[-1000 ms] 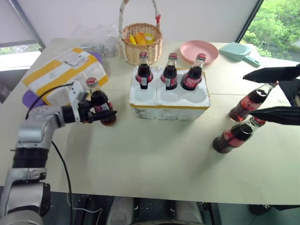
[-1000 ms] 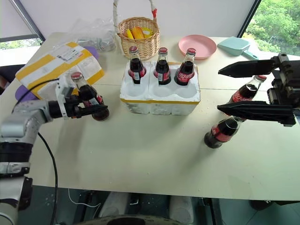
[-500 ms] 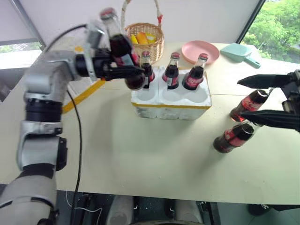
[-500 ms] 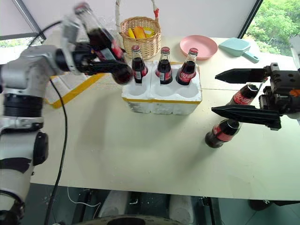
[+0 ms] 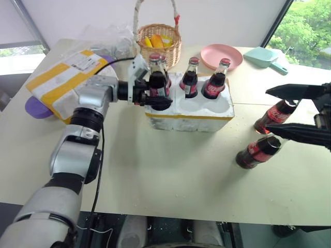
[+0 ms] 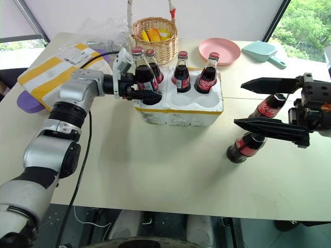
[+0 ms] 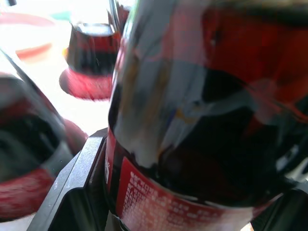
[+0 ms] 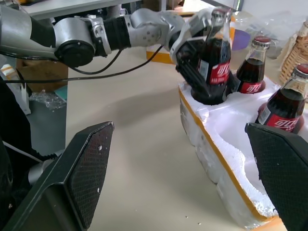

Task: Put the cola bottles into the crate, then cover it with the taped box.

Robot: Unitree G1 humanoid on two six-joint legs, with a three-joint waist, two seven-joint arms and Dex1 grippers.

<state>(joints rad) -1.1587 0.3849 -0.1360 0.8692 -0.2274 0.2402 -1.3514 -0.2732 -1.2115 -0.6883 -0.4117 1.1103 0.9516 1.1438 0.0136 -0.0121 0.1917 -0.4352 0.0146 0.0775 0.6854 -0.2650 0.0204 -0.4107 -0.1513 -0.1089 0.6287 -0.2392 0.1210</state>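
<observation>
Now left gripper [image 6: 142,93] jaws clamp a cola bottle [image 6: 140,72] over the crate [image 6: 178,106] front-left well; lower plumb before releasing; right gripper [image 6: 271,106] jaws gape empty.

Red-capped dark cola bottles [image 5: 191,78], white yellow-striped crate [image 5: 189,114].

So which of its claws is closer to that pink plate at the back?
The left. The left gripper holds a cola bottle at the crate's near-left well, while the open right gripper hangs over two bottles farther from the pink plate.
</observation>
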